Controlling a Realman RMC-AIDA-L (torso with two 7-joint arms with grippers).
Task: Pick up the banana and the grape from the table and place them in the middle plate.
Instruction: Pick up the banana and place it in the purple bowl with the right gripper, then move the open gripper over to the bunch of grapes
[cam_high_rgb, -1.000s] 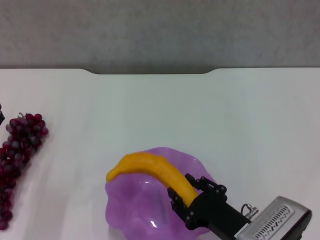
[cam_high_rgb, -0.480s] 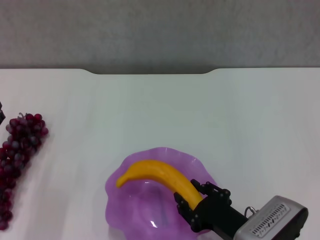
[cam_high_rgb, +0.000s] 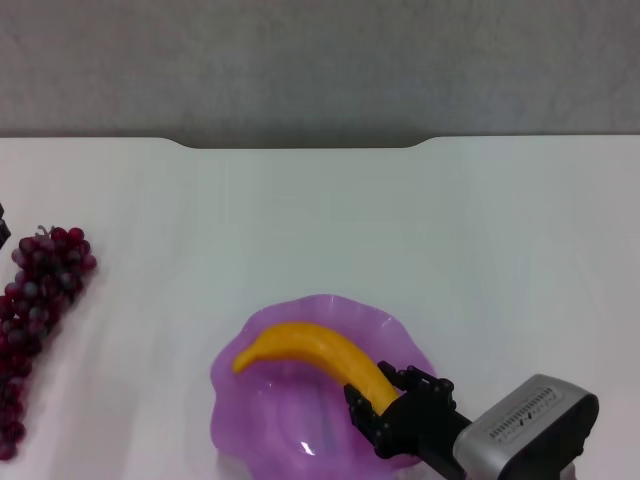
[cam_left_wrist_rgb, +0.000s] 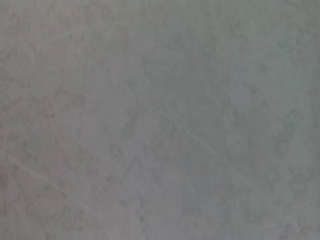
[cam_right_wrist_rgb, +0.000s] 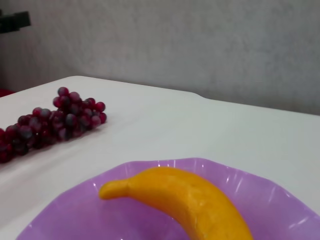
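The yellow-orange banana (cam_high_rgb: 305, 345) lies slanted over the purple scalloped plate (cam_high_rgb: 232, 400), its free tip near the plate's left rim. My right gripper (cam_high_rgb: 385, 405) is shut on the banana's near end, over the plate's right side. The right wrist view shows the banana (cam_right_wrist_rgb: 185, 197) low inside the plate (cam_right_wrist_rgb: 75, 210). The bunch of dark red grapes (cam_high_rgb: 38, 300) lies on the white table (cam_high_rgb: 400, 230) at the far left, apart from the plate; it also shows in the right wrist view (cam_right_wrist_rgb: 55, 120). Only a dark sliver of my left arm (cam_high_rgb: 2, 225) shows at the left edge.
The table's far edge has a notch (cam_high_rgb: 300, 146) with a grey wall behind it. The left wrist view shows only that grey surface (cam_left_wrist_rgb: 160, 120). White tabletop lies between the grapes and the plate and to the plate's right.
My right gripper has moved down and lowered the banana. Its tip has dropped from above the plate's far-left rim down inside the plate. The grapes have not moved.
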